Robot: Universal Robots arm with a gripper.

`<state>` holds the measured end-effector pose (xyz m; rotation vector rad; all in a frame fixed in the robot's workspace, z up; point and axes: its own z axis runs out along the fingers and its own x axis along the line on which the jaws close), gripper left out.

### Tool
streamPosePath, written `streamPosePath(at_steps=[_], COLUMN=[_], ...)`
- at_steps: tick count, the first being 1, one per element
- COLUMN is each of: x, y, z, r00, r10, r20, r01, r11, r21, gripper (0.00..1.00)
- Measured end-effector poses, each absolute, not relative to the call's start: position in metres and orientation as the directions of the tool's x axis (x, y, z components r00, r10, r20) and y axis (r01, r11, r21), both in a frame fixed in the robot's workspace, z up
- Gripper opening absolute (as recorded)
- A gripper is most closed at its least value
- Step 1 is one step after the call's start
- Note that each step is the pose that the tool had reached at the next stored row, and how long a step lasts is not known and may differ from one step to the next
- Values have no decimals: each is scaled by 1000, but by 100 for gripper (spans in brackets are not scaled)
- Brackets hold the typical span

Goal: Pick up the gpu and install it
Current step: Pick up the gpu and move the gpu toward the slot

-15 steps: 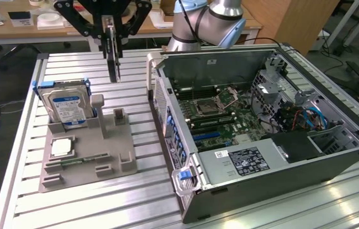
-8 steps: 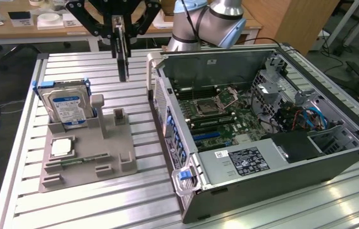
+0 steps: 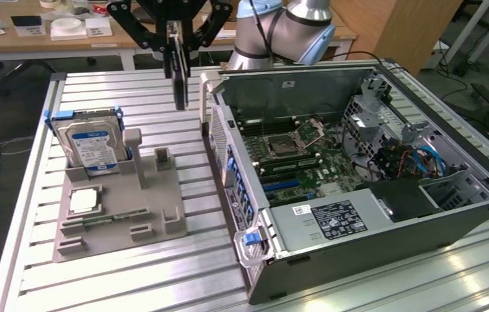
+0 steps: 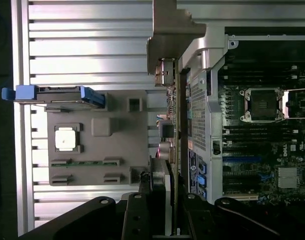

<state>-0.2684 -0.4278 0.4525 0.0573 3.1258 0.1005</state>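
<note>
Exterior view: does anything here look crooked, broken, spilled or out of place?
Nothing stands out. The thin dark circuit card hangs straight, edge-on, in the black gripper above the slatted metal table; the silver hard drive stands upright in the grey holder tray.

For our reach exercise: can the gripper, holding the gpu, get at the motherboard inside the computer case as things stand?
Probably yes. The gripper holds the gpu upright just outside the computer case, whose side is off; the motherboard lies open from above, nothing covering it.
</note>
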Motion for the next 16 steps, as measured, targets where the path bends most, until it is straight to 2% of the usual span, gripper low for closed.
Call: streamPosePath(at_steps=[16], x=[-241], y=[-428], z=[452], r00=[-999], r10=[37], r20=[-13], r01=[36], r11=[997], r21=[64], gripper=[28])
